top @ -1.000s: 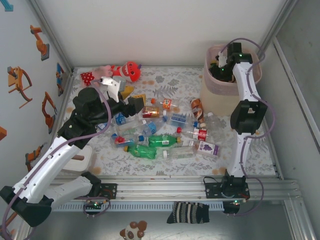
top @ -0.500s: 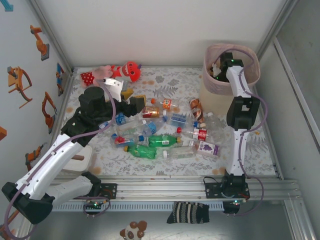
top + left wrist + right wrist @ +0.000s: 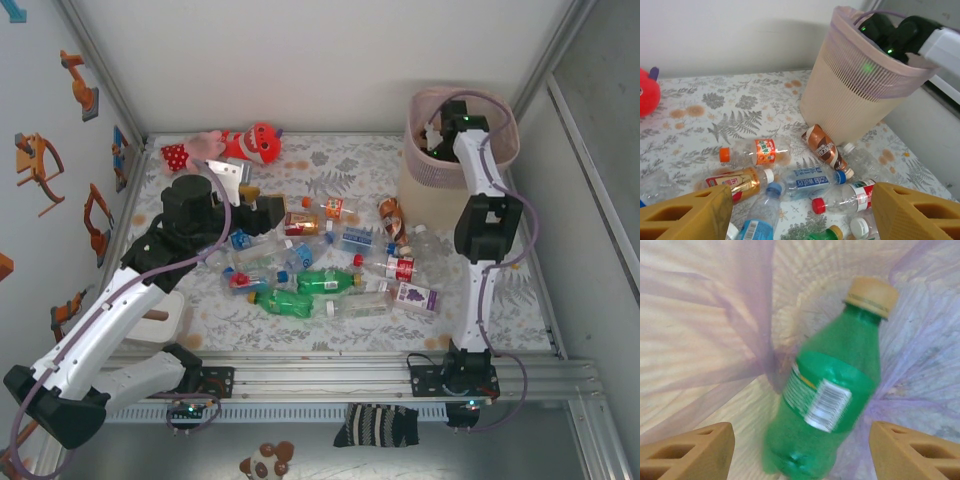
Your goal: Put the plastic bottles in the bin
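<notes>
Top view: bin (image 3: pixel 425 200) stood at 1 o'clock on the fern-print table (image 3: pixel 340 160), w/ R gripper (image 3: pixel 440 140) dipped inside its pink rim. R wrist cam: fingers were spread wide, gripping nothing. A green bottle (image 3: pixel 830 390) w/ tan cap lay loose btw and below them against the thin purple liner (image 3: pixel 700 315). Its cap pointed to 1 o'clock, it touched neither finger, and it looked slightly blurred.

L gripper (image 3: pixel 802 210) hovered over the table's 9 o'clock side, fingers also wide apart & empty.

Heap of bottles (image 3: pixel 300 262) lay on their sides at table centre, w/ a purple-label bottle (image 3: pixel 415 297) at the heap's 4 o'clock edge. L wrist cam: brown coffee bottle (image 3: pixel 822 146) lay right by the bin's base. An orange-label bottle (image 3: pixel 757 151) lay at its 9 o'clock, and a blue-label bottle (image 3: pixel 807 181) at its 7 o'clock. Red plush toy (image 3: pixel 258 143) sat at 11 o'clock by the back wall.
</notes>
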